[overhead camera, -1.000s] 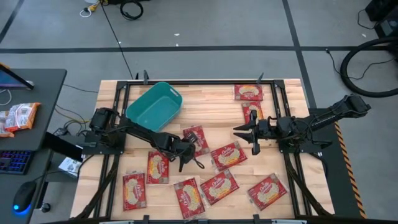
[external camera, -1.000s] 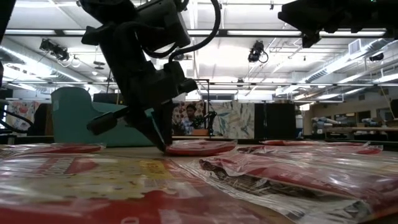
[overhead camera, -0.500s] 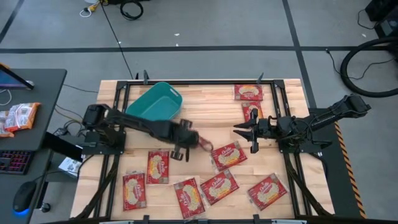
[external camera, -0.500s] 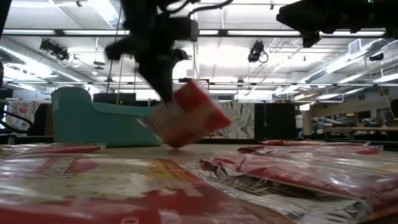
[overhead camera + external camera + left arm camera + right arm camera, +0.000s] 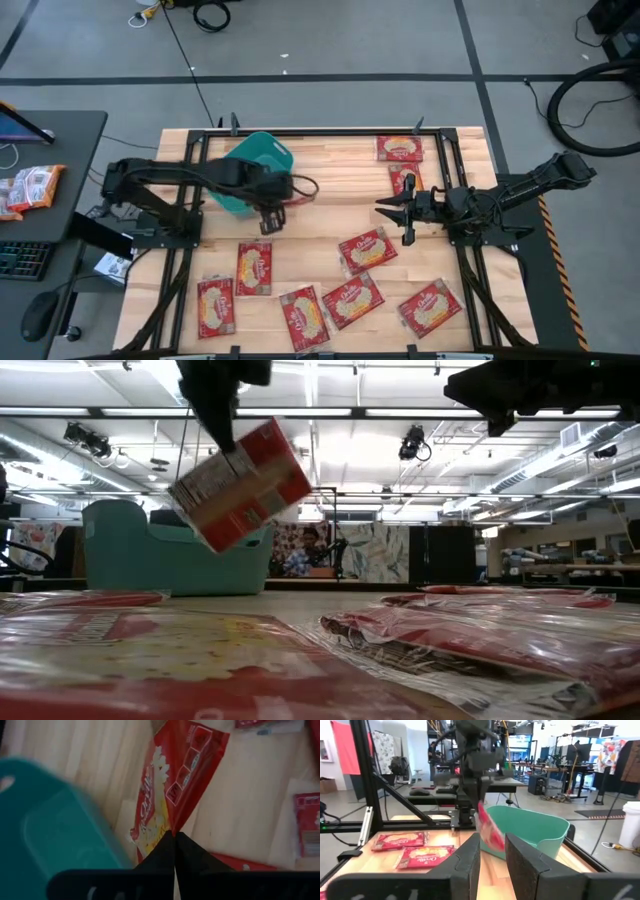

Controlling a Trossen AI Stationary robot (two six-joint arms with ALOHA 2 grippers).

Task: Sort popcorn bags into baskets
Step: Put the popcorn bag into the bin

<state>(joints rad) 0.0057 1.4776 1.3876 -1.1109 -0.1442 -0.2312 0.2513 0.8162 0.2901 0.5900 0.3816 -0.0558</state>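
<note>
One popcorn bag (image 5: 240,485) hangs clear of the counter (image 5: 330,170), pinched at one edge by the left gripper (image 5: 268,190), whose fingers (image 5: 165,851) are pressed together on the packet's margin in the left wrist view. The bag sits just beside the near corner of the teal basket (image 5: 255,163), over its rim or close to it; which of the two cannot be told from above. Risks, as judged: the hold is on a thin edge only, so the packet may slip or swing out if the arm moves sharply; released here, it may catch the rim and fall back onto the counter rather than inside; the dangling end could also strike the basket wall and push the light tub. Orientation: in the low view the bag hangs tilted, its long axis running diagonally, upper end toward the right and lower end toward the basket; in the left wrist view the long axis runs away from the fingers, free end farthest from them. The right gripper (image 5: 405,215) waits above the counter's right half, well apart, fingers (image 5: 470,857) spread and holding nothing. Other bags (image 5: 366,250) lie flat on the counter.
</note>
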